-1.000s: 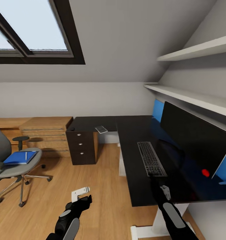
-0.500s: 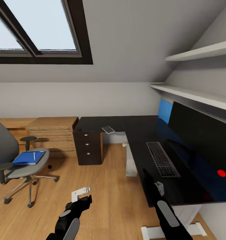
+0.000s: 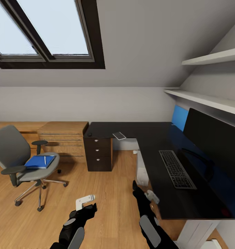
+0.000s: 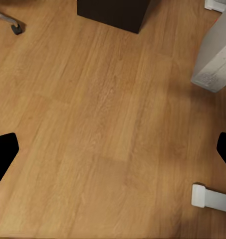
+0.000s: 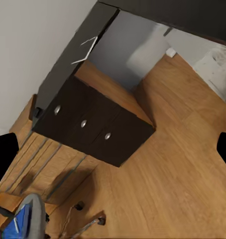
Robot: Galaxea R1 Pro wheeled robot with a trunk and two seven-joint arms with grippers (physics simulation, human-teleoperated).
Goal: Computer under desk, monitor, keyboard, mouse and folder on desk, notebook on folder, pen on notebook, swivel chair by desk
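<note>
The black desk (image 3: pixel 148 138) carries the wide monitor (image 3: pixel 214 138), with the keyboard (image 3: pixel 177 169) in front of it. Farther along lie the small grey notebook (image 3: pixel 119 135) and the tiny mouse (image 3: pixel 90 134). Left of the desk, the grey swivel chair (image 3: pixel 11 152) holds the blue folder (image 3: pixel 37 162), and the pen (image 3: pixel 45 160) lies on the folder. The whitish computer (image 3: pixel 142 171) stands under the desk. Over the floor my left gripper (image 3: pixel 85 204) is open and holds nothing. My right gripper (image 3: pixel 144 192) is open beside the desk's front edge.
A black three-drawer unit (image 3: pixel 99 154) stands under the desk's far wing, and a wooden drawer chest (image 3: pixel 63 136) is beside it. Two wall shelves (image 3: pixel 207 100) hang above the monitor. A white desk foot (image 4: pixel 212 196) lies on the wood floor (image 3: pixel 107 193) near my left gripper.
The head view has turned left, so the whole scene has shifted right. My right gripper has moved from over the desk's front corner to over the floor. The left arm is unchanged.
</note>
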